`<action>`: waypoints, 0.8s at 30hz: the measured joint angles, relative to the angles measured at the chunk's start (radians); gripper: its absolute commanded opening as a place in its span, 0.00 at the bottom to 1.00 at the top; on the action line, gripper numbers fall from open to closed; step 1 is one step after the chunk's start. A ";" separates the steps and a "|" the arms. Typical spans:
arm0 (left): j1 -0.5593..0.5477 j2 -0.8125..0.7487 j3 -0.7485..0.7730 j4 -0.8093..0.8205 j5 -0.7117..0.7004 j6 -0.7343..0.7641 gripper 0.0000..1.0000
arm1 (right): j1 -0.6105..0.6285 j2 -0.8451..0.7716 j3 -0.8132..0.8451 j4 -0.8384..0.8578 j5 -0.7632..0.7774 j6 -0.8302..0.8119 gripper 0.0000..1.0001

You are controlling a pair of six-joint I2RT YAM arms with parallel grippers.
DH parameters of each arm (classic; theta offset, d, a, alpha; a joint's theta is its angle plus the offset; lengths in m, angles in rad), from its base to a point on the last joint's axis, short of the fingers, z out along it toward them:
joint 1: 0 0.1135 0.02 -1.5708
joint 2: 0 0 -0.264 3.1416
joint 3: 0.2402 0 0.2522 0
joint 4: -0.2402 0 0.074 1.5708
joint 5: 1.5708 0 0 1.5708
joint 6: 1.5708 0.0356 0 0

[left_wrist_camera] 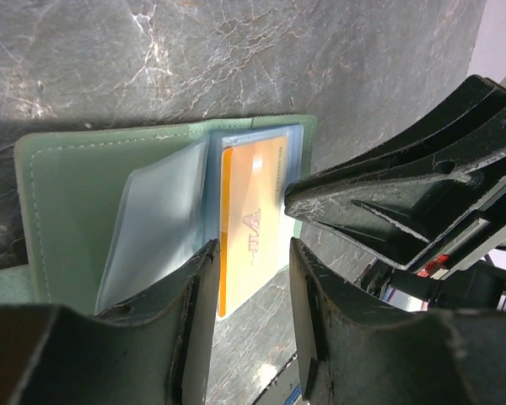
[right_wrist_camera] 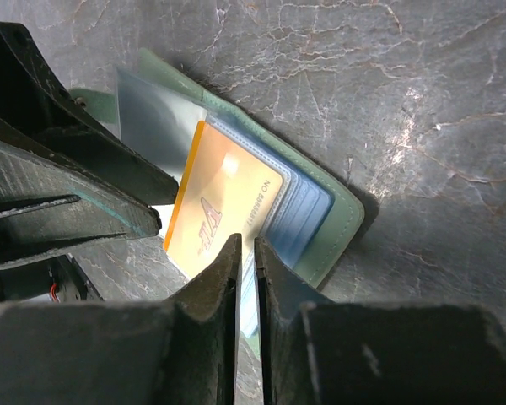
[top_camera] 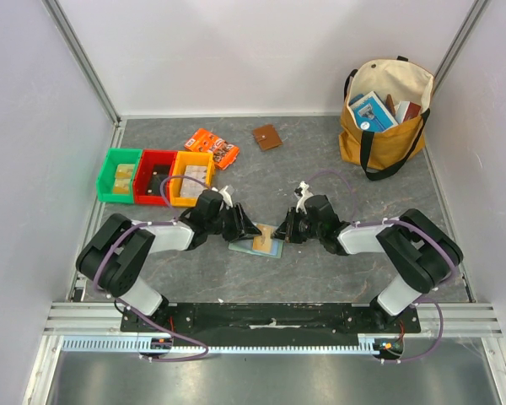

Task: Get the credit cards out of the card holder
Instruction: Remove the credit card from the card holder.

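Observation:
The pale green card holder (top_camera: pixel 274 251) lies open on the dark table between both arms, with its cover (left_wrist_camera: pixel 67 202) and blue sleeves (right_wrist_camera: pixel 308 211) showing. A tan-orange credit card (left_wrist_camera: pixel 249 219) sticks partway out of a sleeve. My left gripper (left_wrist_camera: pixel 251 246) is open, and the card's free end lies between its fingers. My right gripper (right_wrist_camera: pixel 246 243) is closed to a thin slit at the card's long edge. A pale strip of sleeve shows in that slit. In the top view, the left gripper (top_camera: pixel 251 232) and right gripper (top_camera: pixel 284 229) face each other over the holder.
Green (top_camera: pixel 118 175), red (top_camera: pixel 154 176) and yellow (top_camera: pixel 191 177) bins stand behind the left arm. An orange printed packet (top_camera: pixel 212 147) and a brown square wallet (top_camera: pixel 267 137) lie farther back. A tan tote bag (top_camera: pixel 386 118) stands at the back right. Walls enclose the table.

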 measured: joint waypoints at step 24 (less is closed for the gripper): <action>0.006 0.007 -0.062 0.055 0.011 -0.085 0.35 | -0.008 0.072 -0.002 0.117 -0.048 0.009 0.16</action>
